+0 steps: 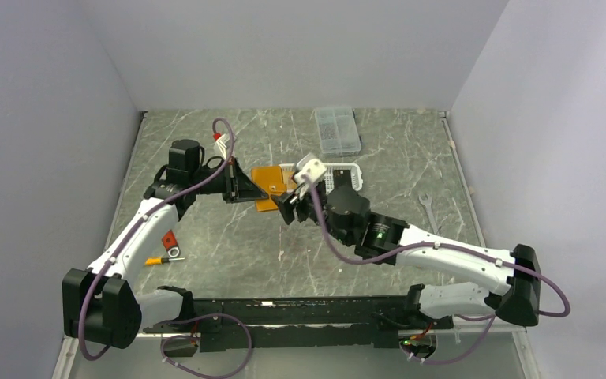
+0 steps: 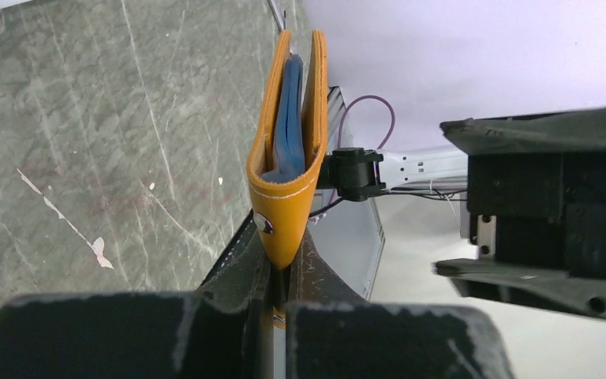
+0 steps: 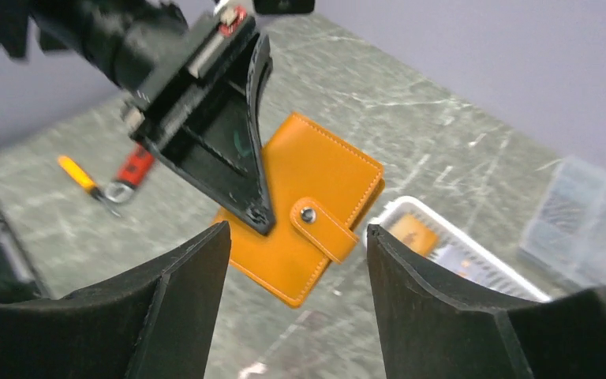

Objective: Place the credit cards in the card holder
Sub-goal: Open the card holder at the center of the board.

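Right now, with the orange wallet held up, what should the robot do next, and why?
Probably bring the right gripper, open and empty, to the card holder's snap strap to open it. The left gripper grips the card holder, so a card is what's missing.

Orange card holder (image 3: 323,174) looks like matt leather with pale stitching, shiny metal snap (image 3: 308,214); the table (image 2: 71,118) shows smooth grey marbled stone.

The card holder (image 3: 323,170) is orange with pale stitching along its edges and a silver snap stud (image 3: 308,214); its lining (image 2: 288,126) is blue. The table (image 1: 410,158) is grey-green with white marble veins. The basket (image 1: 346,172) is white and holds an orange-gold card (image 3: 413,234). The left arm (image 1: 138,233) and right arm (image 1: 458,257) are white and black, with purple cables (image 1: 221,130).
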`<move>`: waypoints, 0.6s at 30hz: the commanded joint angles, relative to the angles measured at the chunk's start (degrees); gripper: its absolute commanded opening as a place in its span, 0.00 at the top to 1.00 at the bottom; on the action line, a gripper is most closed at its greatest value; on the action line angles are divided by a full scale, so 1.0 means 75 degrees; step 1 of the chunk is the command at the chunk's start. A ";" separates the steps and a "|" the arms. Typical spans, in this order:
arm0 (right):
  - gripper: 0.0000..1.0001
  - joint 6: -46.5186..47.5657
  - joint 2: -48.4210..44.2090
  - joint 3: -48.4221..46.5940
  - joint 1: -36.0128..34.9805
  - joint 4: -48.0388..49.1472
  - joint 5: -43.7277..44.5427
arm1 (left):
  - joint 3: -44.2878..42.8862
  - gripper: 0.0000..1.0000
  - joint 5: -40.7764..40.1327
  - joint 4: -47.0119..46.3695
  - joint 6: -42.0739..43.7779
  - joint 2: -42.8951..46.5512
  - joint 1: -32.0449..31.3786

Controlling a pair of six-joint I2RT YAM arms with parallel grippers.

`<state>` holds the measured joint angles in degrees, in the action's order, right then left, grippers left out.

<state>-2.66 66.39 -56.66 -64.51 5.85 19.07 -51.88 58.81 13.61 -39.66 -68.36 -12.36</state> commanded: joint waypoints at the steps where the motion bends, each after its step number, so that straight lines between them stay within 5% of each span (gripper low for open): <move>1: 0.35 0.2583 0.0241 0.0202 -0.0484 0.0451 0.1252 | -0.0115 1.00 -0.0096 0.0045 0.0025 0.0015 0.0066; 18: 0.49 0.5046 0.1433 0.0986 -0.0876 0.3006 0.2063 | 0.0219 1.00 0.0426 -0.0710 -0.0617 0.0067 0.0089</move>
<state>29.21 76.12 -50.02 -70.70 19.53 31.48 -50.02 59.07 11.75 -42.59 -68.40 -11.92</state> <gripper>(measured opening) 0.526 0.061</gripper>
